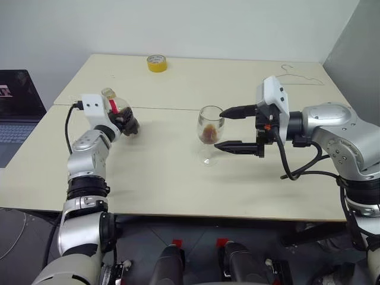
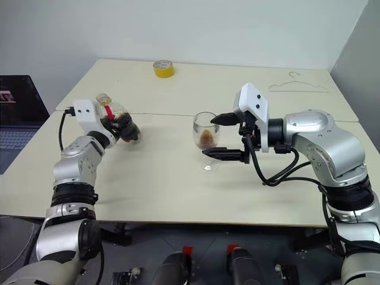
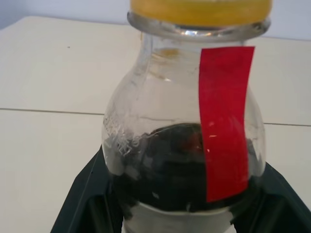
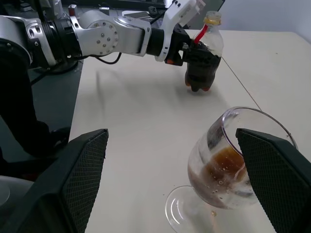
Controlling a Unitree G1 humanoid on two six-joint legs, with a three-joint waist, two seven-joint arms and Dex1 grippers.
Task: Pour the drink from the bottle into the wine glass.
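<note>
The left claw (image 1: 126, 123) was closed on the bottle (image 1: 120, 113), its two black fingers clamped on either side of the lower, bulbous body. The bottle was held close to upright, leaning slightly, with its yellow cap (image 3: 200, 10) on top and a red strip (image 3: 226, 121) running down from the neck. It hung near the counter's left edge, roughly midway between the near and far edges, just beside the seam (image 1: 166, 108) that crosses the counter (image 1: 178, 178) from left to right. Whether its base touched the surface could not be told. Inside, the drink (image 3: 165, 165) filled only the lower part of the body, dark brown, with the upper part clear.

The wine glass (image 1: 210, 132) stood upright on its round foot near the middle of the counter, well apart from the bottle. A small amount of brown liquid (image 4: 224, 167) sat at the bottom of its bowl. The right claw (image 1: 228, 128) was spread wide, pointing toward the counter's left edge, one finger above the other. The upper fingertip lay just beside the rim of the glass and the lower one near the bottom of the bowl, without gripping it; whether either tip touched the glass was unclear.

At the far edge of the counter lay a yellow tape roll (image 1: 157, 63), and toward the far right corner a wire hanger (image 1: 301, 75).
</note>
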